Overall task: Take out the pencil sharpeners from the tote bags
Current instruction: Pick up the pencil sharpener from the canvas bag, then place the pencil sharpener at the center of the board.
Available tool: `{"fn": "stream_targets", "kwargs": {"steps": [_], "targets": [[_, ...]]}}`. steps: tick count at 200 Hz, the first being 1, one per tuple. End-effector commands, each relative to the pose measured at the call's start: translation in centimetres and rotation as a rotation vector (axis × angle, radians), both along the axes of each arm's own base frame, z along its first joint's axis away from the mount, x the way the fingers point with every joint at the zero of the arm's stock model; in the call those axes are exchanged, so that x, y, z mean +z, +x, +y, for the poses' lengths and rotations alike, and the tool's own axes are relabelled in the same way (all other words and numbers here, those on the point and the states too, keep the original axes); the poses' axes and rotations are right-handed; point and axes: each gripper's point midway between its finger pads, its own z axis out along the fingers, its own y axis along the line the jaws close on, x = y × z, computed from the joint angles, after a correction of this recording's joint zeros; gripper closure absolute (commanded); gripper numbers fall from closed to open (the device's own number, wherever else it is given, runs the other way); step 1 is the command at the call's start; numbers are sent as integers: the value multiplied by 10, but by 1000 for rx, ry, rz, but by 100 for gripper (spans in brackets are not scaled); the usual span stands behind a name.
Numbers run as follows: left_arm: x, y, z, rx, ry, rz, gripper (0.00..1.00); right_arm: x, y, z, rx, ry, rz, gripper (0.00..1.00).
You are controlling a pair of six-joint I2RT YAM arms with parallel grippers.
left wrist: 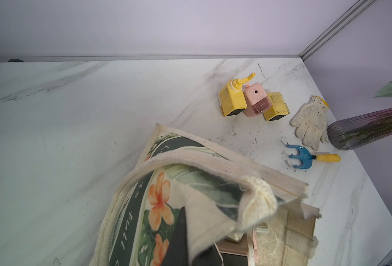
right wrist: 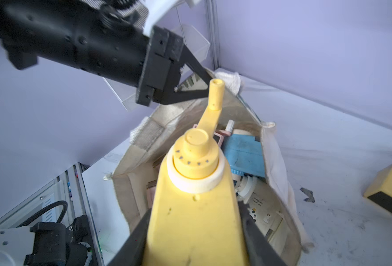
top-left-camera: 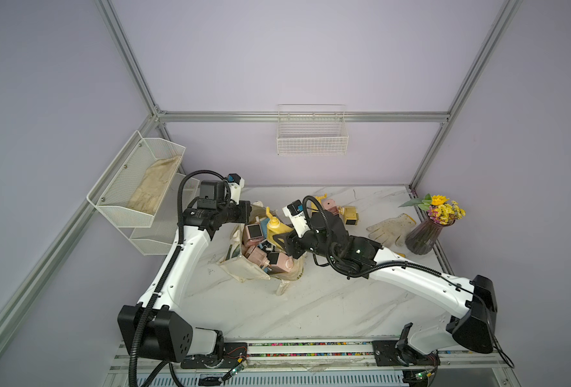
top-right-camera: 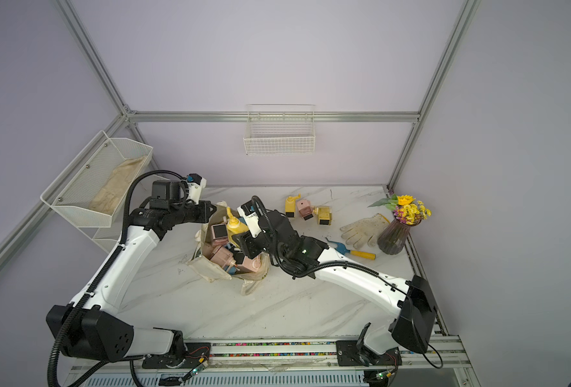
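The cream tote bag [top-left-camera: 243, 269] [top-right-camera: 207, 268] stands open in mid-table, with several pink pencil sharpeners [top-left-camera: 253, 233] [top-right-camera: 218, 233] and a blue one [right wrist: 243, 154] inside. My left gripper [top-left-camera: 248, 209] [left wrist: 187, 221] is shut on the bag's far rim [left wrist: 213, 207] and holds it up. My right gripper [top-left-camera: 279, 239] [right wrist: 195, 230] is shut on a yellow sharpener [top-left-camera: 275, 228] [top-right-camera: 236, 228] [right wrist: 195, 207], crank upward, over the bag's mouth. Three sharpeners lie on the table behind: yellow [top-right-camera: 290, 206] [left wrist: 233, 99], pink [top-right-camera: 305, 209] [left wrist: 257, 101] and yellow [top-right-camera: 324, 216] [left wrist: 275, 107].
A dirty white glove [top-left-camera: 389, 229] [left wrist: 310, 122], a blue hand rake with yellow handle [top-right-camera: 351, 249] [left wrist: 305, 156] and a vase of flowers [top-left-camera: 423, 234] sit at the right. A mesh shelf [top-left-camera: 136, 187] hangs on the left wall, a wire basket [top-left-camera: 311, 134] on the back wall.
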Motion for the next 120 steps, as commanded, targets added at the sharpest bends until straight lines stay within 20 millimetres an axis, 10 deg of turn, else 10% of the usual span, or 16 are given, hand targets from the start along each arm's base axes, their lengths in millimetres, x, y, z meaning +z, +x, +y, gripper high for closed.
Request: {"fn": "stream_targets", "kwargs": {"steps": [1, 25, 50, 120], "targets": [[55, 11, -4, -21, -16, -194, 100, 57, -5, -9, -1, 144, -154, 76], [56, 11, -3, -19, -15, -196, 100, 104, 2, -39, -127, 260, -240, 77], [55, 10, -5, -24, -20, -194, 100, 110, 45, -78, -322, 307, -239, 79], [58, 9, -6, -29, -20, -202, 100, -6, 203, -212, -926, 187, -71, 79]]}}
